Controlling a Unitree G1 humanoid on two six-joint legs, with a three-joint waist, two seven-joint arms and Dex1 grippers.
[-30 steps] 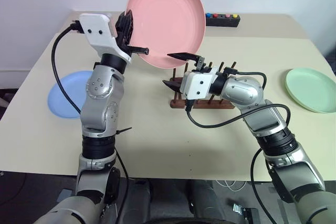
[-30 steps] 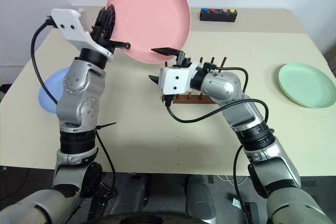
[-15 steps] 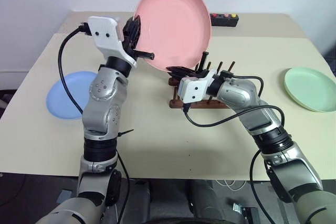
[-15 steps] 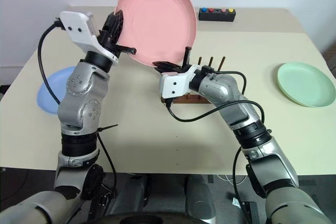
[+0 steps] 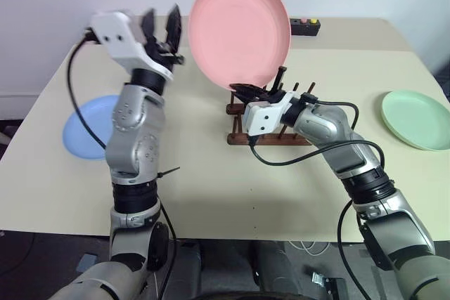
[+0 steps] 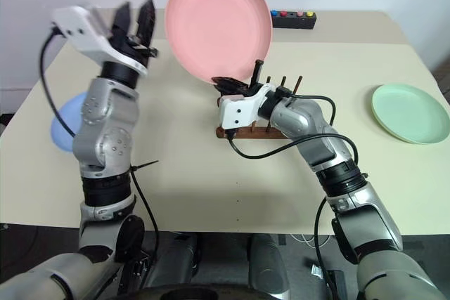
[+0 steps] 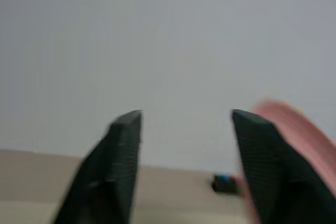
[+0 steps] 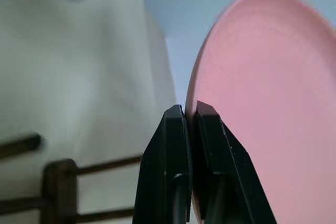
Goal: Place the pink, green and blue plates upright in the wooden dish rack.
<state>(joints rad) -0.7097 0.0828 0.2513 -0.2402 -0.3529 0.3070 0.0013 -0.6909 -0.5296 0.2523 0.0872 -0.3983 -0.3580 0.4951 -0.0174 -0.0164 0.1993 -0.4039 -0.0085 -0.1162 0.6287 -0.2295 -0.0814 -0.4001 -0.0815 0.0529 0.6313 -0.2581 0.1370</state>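
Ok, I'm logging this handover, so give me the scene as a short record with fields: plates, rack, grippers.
pink plate: upright above the rack, lower rim pinched by the right gripper
blue plate: flat on the table, robot's left
green plate: flat on the table, robot's right
wooden dish rack: mid-table, no plate slotted in
left gripper: open, apart from the pink plate
right gripper: shut on the pink plate

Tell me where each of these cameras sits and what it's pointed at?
Left eye and right eye views: on the head, looking down over the table, both arms, pink plate, wooden dish rack.
Left wrist view: on the left arm, looking along the open left gripper at the wall.
Right wrist view: on the right arm, looking along the right gripper, shut on the plate's rim.
Shared: every view catches the pink plate.
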